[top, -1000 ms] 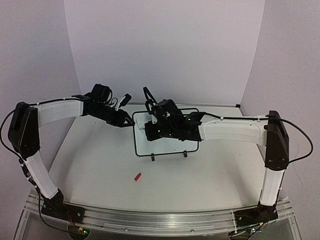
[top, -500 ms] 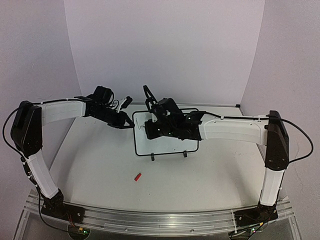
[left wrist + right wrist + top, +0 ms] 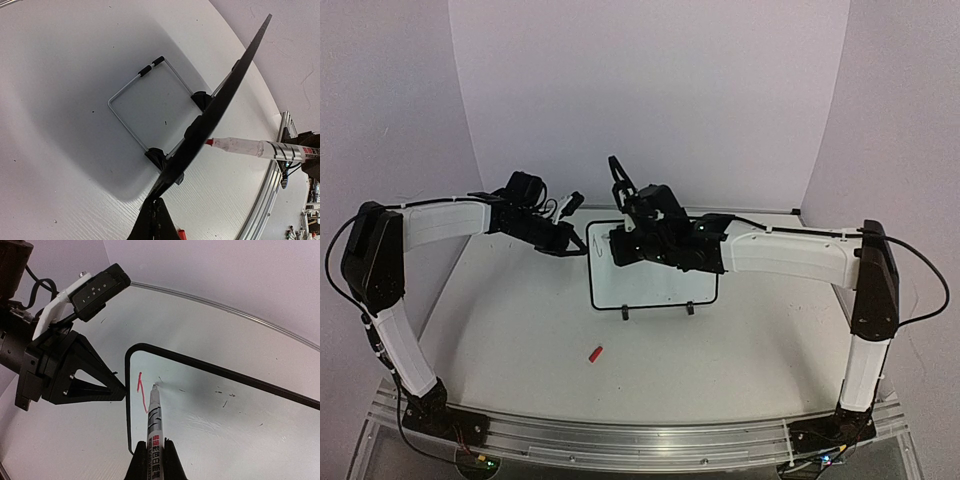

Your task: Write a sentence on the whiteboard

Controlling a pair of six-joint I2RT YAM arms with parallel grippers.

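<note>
The whiteboard [image 3: 655, 282] stands on its two feet mid-table; its face [image 3: 225, 410] bears one short red stroke [image 3: 142, 390] near the top left corner and a few dark specks. No sentence is in view. My right gripper [image 3: 152, 444] is shut on a white marker [image 3: 153, 415], whose tip sits at the board just right of the stroke. My left gripper [image 3: 155, 202] is shut on the board's left edge [image 3: 220, 100], seen edge-on there. In the top view the left gripper [image 3: 583, 245] meets the frame and the right gripper [image 3: 617, 250] hovers over the upper left corner.
A small red marker cap [image 3: 596, 353] lies on the table in front of the board. Behind the board a wire stand [image 3: 142, 100] rests on the table. Purple walls enclose the back and sides. The metal rail [image 3: 640, 440] runs along the near edge.
My left gripper has shut onto the board's left edge. The right gripper with the marker has risen toward the top left corner, uncovering the board's lower face.
</note>
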